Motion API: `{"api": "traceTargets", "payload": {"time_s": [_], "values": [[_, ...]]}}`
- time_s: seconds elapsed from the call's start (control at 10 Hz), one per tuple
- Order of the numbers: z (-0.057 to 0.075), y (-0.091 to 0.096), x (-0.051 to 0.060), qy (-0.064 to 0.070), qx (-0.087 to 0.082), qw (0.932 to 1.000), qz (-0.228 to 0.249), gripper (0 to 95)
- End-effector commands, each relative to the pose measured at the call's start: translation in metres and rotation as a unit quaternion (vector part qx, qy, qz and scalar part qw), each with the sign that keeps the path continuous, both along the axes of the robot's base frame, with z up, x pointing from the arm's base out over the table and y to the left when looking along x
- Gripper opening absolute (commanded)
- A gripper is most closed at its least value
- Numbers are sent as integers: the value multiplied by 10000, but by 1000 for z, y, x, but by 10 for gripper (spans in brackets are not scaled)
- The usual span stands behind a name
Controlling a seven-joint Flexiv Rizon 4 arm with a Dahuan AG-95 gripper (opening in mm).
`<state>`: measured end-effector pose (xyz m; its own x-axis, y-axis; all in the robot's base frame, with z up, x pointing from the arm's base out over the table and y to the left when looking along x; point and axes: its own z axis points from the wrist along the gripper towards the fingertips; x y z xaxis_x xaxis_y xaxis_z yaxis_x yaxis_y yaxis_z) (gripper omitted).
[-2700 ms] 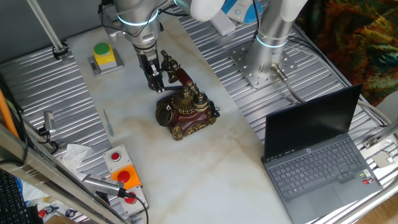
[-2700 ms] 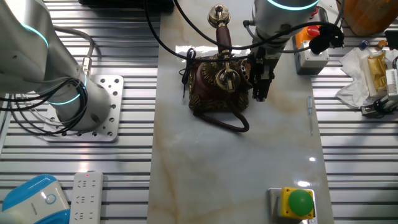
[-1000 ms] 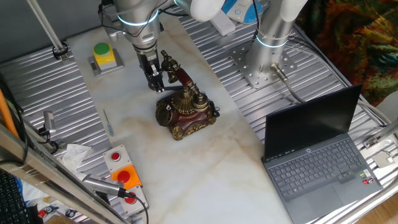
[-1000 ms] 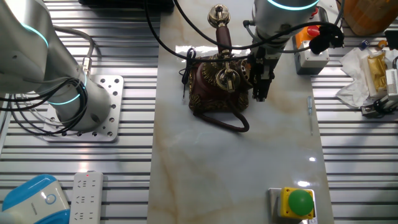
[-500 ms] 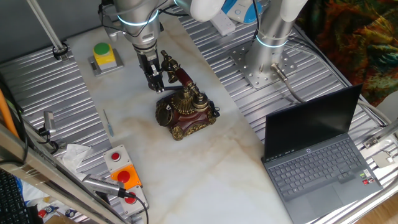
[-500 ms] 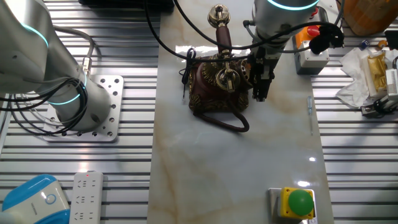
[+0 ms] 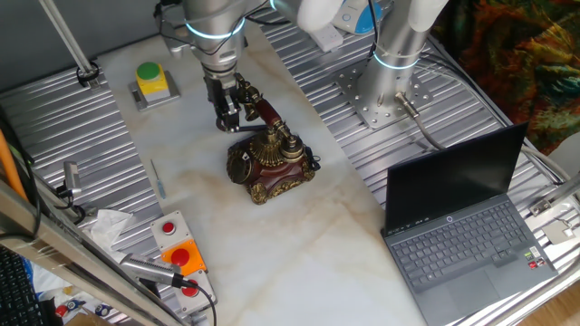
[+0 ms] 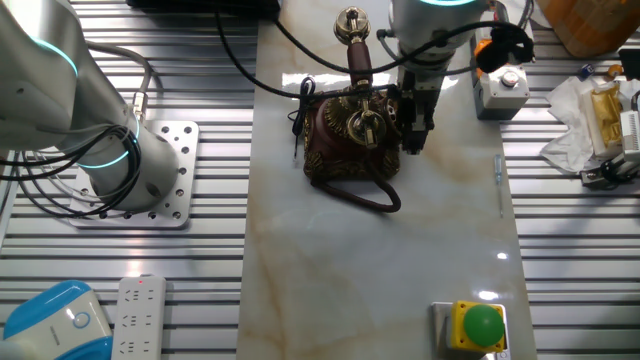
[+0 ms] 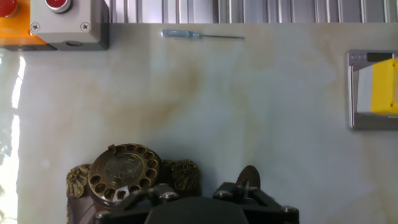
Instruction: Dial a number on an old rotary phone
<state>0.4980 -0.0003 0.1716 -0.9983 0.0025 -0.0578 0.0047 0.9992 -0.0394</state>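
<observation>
A small dark red rotary phone with brass-gold trim (image 7: 269, 163) sits on the pale marble-patterned tabletop (image 7: 299, 244), its round dark dial (image 7: 239, 165) facing the left edge. The red-and-brass handset (image 7: 260, 107) slants up and away from the phone's top. The arm's dark two-finger gripper (image 7: 227, 124) points downward just behind and left of the phone, beside the handset's far end; its jaws look close together. An open dark laptop (image 7: 467, 231) sits well right of the phone.

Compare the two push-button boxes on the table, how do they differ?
The green-button box has a yellow housing and sits at the far end of the table beyond the gripper. The red-button box has a grey and orange housing and sits at the near end. The green-button box is topped by one round button, the red-button box by three.
</observation>
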Motion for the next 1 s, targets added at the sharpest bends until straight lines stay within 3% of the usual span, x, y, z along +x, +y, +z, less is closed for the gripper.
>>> {"api": "traceTargets", "payload": {"time_s": [0.1, 1.0], "values": [[-1, 0, 2, 12, 6, 10000, -6, 0], [-1, 0, 4, 52, 7, 10000, 22, 0]]}}
